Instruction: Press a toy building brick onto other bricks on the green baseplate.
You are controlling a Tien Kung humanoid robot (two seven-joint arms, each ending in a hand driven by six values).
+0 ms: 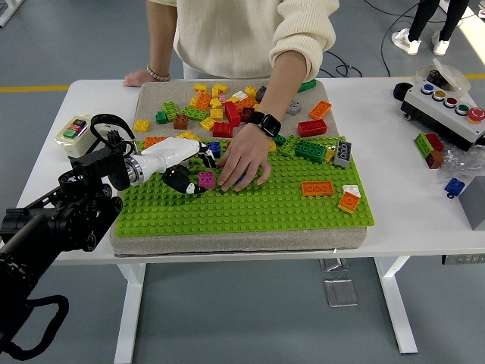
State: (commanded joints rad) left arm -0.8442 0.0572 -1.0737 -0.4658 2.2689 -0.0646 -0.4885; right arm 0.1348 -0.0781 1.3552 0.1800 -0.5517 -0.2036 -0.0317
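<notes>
White table holds a green baseplate; left hand, fingers curled round nothing, touches a pink brick beside a person's hand

No text, label, brand, number or sign could be read anywhere. The control box at 2 o'clock and the small switch box at 9 o'clock showed only coloured buttons, any print too small to tell.
</notes>
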